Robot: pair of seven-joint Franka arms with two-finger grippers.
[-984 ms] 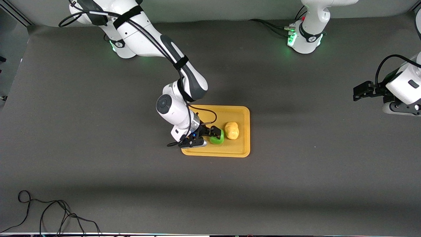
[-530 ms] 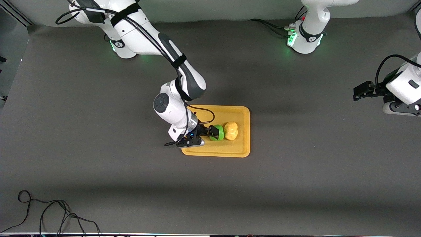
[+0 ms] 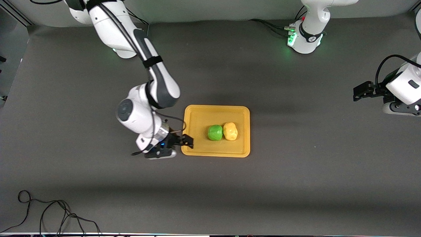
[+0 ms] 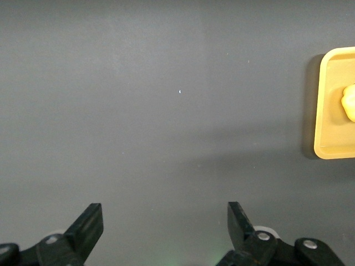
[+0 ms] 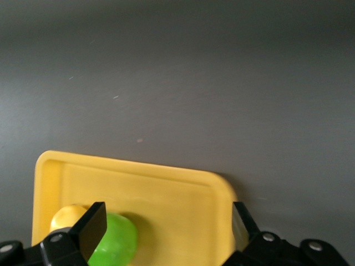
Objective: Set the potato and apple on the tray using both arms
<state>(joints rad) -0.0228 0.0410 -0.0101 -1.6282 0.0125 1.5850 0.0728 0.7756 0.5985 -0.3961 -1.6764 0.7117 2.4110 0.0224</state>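
Observation:
The green apple (image 3: pixel 215 132) and the yellow-tan potato (image 3: pixel 230 131) lie touching side by side in the middle of the yellow-orange tray (image 3: pixel 200 113). My right gripper (image 3: pixel 188 141) is open and empty, low over the tray's rim at the right arm's end, apart from the apple. The right wrist view shows its fingers spread (image 5: pixel 169 216) with the apple (image 5: pixel 116 241), potato (image 5: pixel 66 216) and tray (image 5: pixel 166 188) ahead. My left gripper (image 3: pixel 361 92) waits open at the left arm's end of the table; it shows open over bare mat (image 4: pixel 163 216).
A grey mat covers the table. A black cable (image 3: pixel 49 214) lies coiled at the corner nearest the camera at the right arm's end. The left wrist view shows the tray's corner (image 4: pixel 333 111) with part of the potato (image 4: pixel 349 102).
My right gripper has let go of the apple and drawn back off the tray toward the right arm's end. The apple now rests against the potato. The left arm has not moved.

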